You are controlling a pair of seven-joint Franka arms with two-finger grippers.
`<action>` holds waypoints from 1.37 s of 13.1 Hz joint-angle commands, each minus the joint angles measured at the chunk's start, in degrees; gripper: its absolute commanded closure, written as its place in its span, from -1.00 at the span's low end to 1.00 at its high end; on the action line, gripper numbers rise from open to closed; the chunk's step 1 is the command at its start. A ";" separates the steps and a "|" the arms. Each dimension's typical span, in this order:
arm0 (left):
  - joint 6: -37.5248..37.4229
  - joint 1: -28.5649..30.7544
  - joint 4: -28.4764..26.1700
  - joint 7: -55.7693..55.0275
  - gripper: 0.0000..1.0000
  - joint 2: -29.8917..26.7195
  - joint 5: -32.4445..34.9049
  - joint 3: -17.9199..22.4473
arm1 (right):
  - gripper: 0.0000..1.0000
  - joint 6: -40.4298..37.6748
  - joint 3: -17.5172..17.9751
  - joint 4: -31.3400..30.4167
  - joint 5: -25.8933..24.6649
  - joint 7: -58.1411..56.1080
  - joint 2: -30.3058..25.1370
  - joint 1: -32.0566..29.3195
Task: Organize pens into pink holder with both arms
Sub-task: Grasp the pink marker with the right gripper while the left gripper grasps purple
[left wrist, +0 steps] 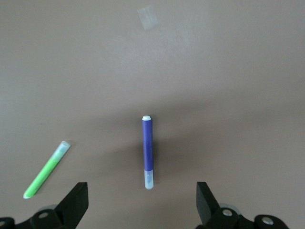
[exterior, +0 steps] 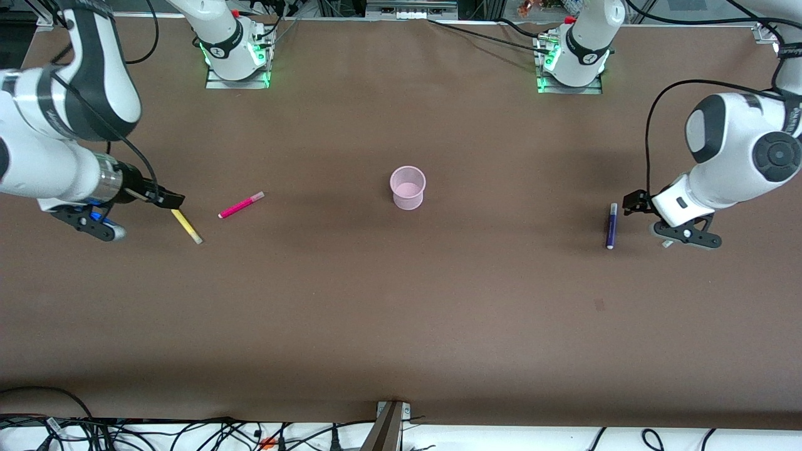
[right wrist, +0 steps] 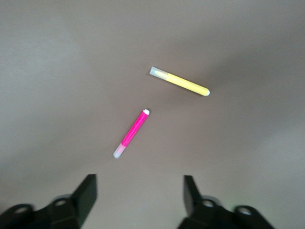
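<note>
Pink holder (exterior: 408, 186): upright, mid-worktop (exterior: 401, 313). Yellow pen (exterior: 187, 226) and magenta pen (exterior: 241, 205) lie toward the right arm's end, purple pen (exterior: 611, 225) and green pen (left wrist: 46, 170) toward the left arm's. Right gripper (right wrist: 140, 195) over the yellow pen's end, left gripper (left wrist: 142, 202) beside the purple pen; both sets of fingers open, holding nothing.

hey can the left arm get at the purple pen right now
Probably yes. The left claw is open well above the table, the purple pen lies flat between its fingers' line, and only the green pen lies nearby, apart from it.
</note>
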 commanded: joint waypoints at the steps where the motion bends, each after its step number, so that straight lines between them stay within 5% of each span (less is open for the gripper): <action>1: 5.13 0.50 -1.87 0.53 -1.00 3.01 1.50 -0.30 | -0.77 5.47 -0.23 -5.55 0.85 2.22 -0.60 0.42; 6: 21.38 1.38 -5.65 0.26 -1.00 10.83 1.50 -0.30 | -0.80 20.50 0.12 -17.06 0.85 4.33 -0.07 1.13; 9: 24.66 1.47 -5.57 0.35 -1.00 14.45 1.50 -0.21 | -0.78 22.55 0.12 -18.49 0.85 5.83 2.20 1.48; 14: 24.66 1.38 -5.39 1.06 0.61 14.80 1.59 -0.30 | -0.74 30.87 0.21 -22.25 0.94 8.19 4.41 1.66; 18: 25.28 1.47 -4.69 1.14 0.78 16.91 1.59 -0.21 | -0.75 40.73 0.21 -26.66 0.94 10.31 5.81 3.06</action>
